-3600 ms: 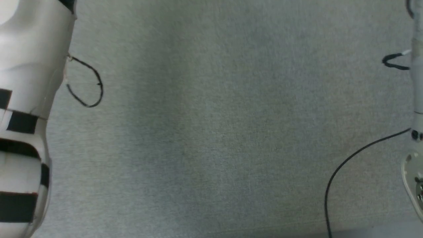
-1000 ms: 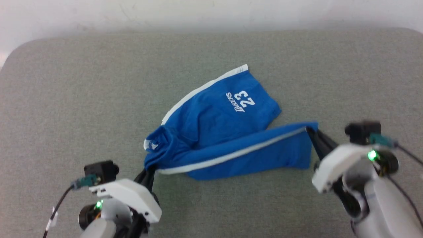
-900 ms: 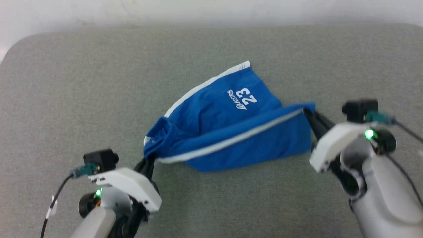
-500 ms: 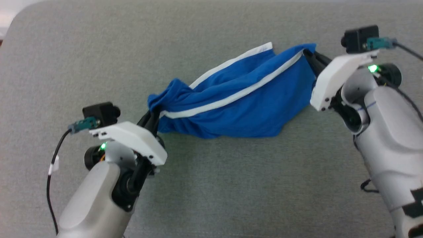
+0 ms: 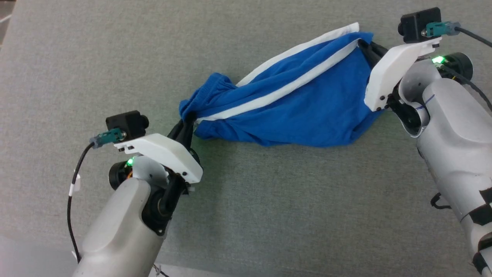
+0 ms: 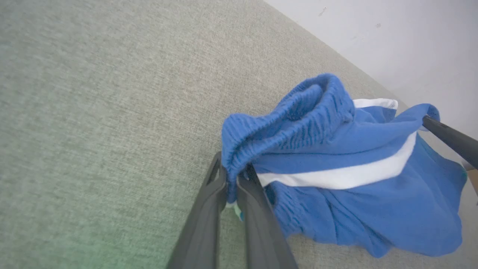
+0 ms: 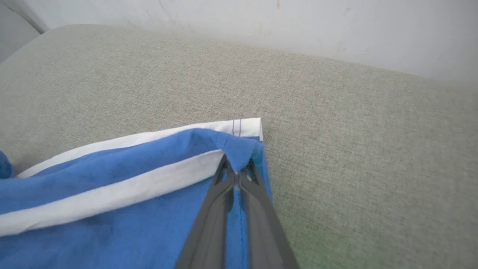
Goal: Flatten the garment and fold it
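so far nothing is flat or folded: the garment [image 5: 307,104] hangs bunched between both hands, sagging toward the grey fabric surface [image 5: 269,200]. left hand [image 5: 187,123] clamped on the waistband [image 6: 298,108], right hand [image 5: 367,46] pinching a hem corner [image 7: 242,149].

Shorts [image 5: 292,104] slung slantwise over the cushion [image 5: 269,215], between the two grippers. Left gripper [image 5: 187,123] at the shorts' near-left end, fingers pinched together on the bunched waistband (closest look: left wrist view). Right gripper [image 5: 367,46] at the shorts' far-right corner, clamped on the hem. Wall [image 7: 261,22] behind the shorts, beyond the cushion's far edge.
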Tool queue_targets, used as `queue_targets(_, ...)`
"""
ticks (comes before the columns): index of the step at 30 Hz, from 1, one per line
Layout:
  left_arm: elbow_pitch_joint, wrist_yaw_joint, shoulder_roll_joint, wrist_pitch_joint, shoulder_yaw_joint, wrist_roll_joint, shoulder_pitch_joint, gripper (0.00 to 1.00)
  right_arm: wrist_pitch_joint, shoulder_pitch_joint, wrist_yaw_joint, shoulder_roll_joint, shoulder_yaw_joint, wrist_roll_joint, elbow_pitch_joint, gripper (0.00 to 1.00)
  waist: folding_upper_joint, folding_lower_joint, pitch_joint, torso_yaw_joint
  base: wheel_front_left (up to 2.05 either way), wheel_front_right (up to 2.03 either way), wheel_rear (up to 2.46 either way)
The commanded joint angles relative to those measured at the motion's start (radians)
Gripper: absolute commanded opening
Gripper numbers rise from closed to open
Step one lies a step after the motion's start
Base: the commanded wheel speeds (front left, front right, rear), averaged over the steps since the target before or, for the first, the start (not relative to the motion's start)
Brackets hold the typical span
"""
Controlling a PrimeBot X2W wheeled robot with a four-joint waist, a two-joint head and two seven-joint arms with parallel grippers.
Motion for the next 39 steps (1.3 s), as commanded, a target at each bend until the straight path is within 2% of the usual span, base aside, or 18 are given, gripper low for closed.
queue_targets(1, 0.008, -0.007, -0.003, -0.009, -0.002, -0.003, -0.006, 0.0, -0.013, -0.018, -0.002, -0.002, 0.009, 0.009, 0.012, 0.2, 0.0, -0.0001, 0.015, 0.016, 0.0, 0.0, 0.0)
queue_targets(3, 0.011, -0.03, -0.012, -0.015, -0.009, -0.01, -0.003, 0.0, -0.027, -0.023, -0.002, -0.001, 0.028, 0.023, 0.037, 0.98, 0.0, -0.0001, 0.014, 0.018, 0.0, 0.0, 0.0)
queue_targets(4, 0.011, -0.042, -0.015, -0.019, -0.012, -0.012, -0.003, 0.21, -0.032, -0.023, -0.002, -0.001, 0.037, 0.03, 0.048, 1.0, 0.0, -0.0001, 0.012, 0.019, 0.0, 0.0, 0.0)
queue_targets(5, 0.012, -0.05, -0.015, -0.024, -0.017, -0.01, 0.0, 0.49, -0.038, -0.02, -0.002, 0.0, 0.051, 0.035, 0.056, 1.0, 0.0, -0.0001, 0.007, 0.018, 0.0, 0.0, 0.0)
queue_targets(6, 0.013, -0.058, -0.018, -0.029, -0.019, -0.012, 0.004, 1.0, -0.049, -0.015, -0.002, -0.001, 0.066, 0.039, 0.061, 1.0, 0.0, -0.0001, -0.001, 0.017, 0.0, 0.0, 0.0)
queue_targets(8, 0.009, -0.07, -0.021, -0.046, -0.023, -0.01, 0.013, 1.0, -0.073, 0.001, -0.002, -0.003, 0.092, 0.052, 0.065, 1.0, 0.0, -0.0001, -0.019, 0.015, 0.0, 0.0, 0.0)
queue_targets(12, -0.014, -0.058, -0.017, -0.108, -0.018, 0.015, 0.047, 1.0, -0.191, 0.048, -0.002, -0.016, 0.122, 0.075, 0.045, 1.0, 0.0, -0.0001, -0.068, 0.002, 0.0, 0.0, 0.0)
queue_targets(15, -0.037, -0.026, -0.004, -0.156, -0.01, 0.043, 0.086, 1.0, -0.273, 0.092, -0.002, -0.026, 0.133, 0.076, 0.02, 1.0, 0.0, -0.0001, -0.106, -0.016, 0.0, 0.0, 0.0)
queue_targets(18, -0.065, 0.019, 0.015, -0.201, -0.009, 0.087, 0.123, 1.0, -0.305, 0.143, -0.002, -0.038, 0.111, 0.056, -0.03, 1.0, 0.0, -0.0001, -0.139, -0.035, 0.0, 0.0, 0.0)
queue_targets(21, -0.089, 0.054, 0.033, -0.211, -0.014, 0.116, 0.152, 1.0, -0.308, 0.221, -0.002, -0.044, 0.026, 0.005, -0.158, 1.0, 0.0, -0.0001, -0.166, -0.059, 0.0, 0.0, 0.0)
queue_targets(25, -0.097, 0.071, 0.051, -0.168, -0.025, 0.119, 0.158, 1.0, -0.308, 0.388, -0.002, -0.021, -0.105, -0.088, -0.341, 1.0, 0.0, -0.0001, -0.194, -0.09, 0.0, 0.0, 0.0)
queue_targets(28, -0.088, 0.064, 0.07, -0.103, -0.042, 0.112, 0.138, 1.0, -0.308, 0.503, -0.002, 0.005, -0.175, -0.142, -0.442, 1.0, 0.0, -0.0001, -0.208, -0.115, 0.0, 0.0, 0.0)
queue_targets(39, 0.034, 0.036, 0.113, 0.144, -0.097, 0.083, 0.009, 1.0, -0.241, 0.736, -0.002, 0.069, -0.295, -0.25, -0.671, 1.0, 0.0, -0.0001, -0.209, -0.185, 0.0, 0.0, 0.0)
